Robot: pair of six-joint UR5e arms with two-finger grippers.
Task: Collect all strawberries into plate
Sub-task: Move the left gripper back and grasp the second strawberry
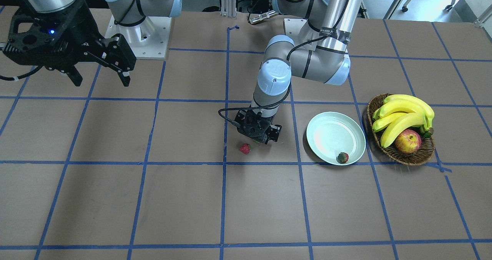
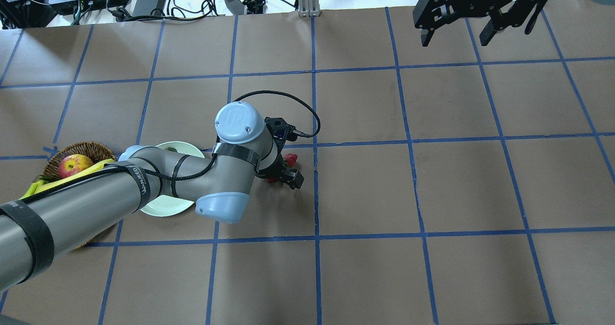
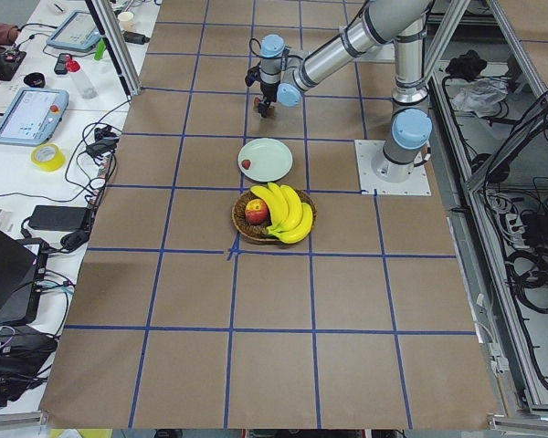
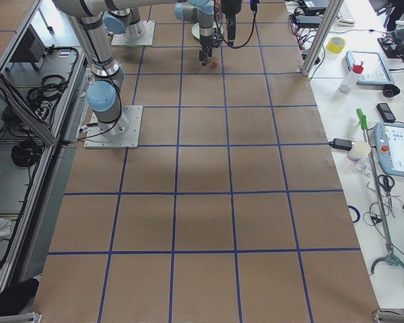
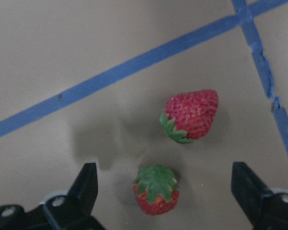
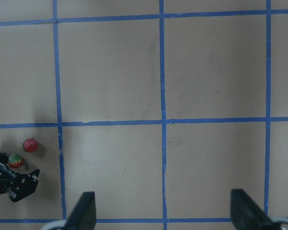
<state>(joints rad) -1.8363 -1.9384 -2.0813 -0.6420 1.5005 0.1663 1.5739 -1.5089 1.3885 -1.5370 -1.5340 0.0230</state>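
Two strawberries lie on the table in the left wrist view: one point(image 5: 192, 115) further off, one point(image 5: 156, 189) between my open left gripper's point(image 5: 163, 175) fingers, untouched. From the front, the left gripper point(image 1: 258, 137) hangs low over the table, with the free strawberry point(image 1: 245, 148) beside it. A third strawberry point(image 1: 343, 157) lies at the near rim of the mint-white plate point(image 1: 330, 137). My right gripper point(image 1: 102, 81) is open and empty, high up and far from them. In the overhead view my left arm partly covers the plate point(image 2: 166, 207).
A brown wicker basket point(image 1: 399, 156) with bananas point(image 1: 403, 114) and an apple point(image 1: 407, 141) stands right beside the plate. Blue tape lines grid the brown table. The right arm's base plate point(image 1: 138, 37) sits at the back.
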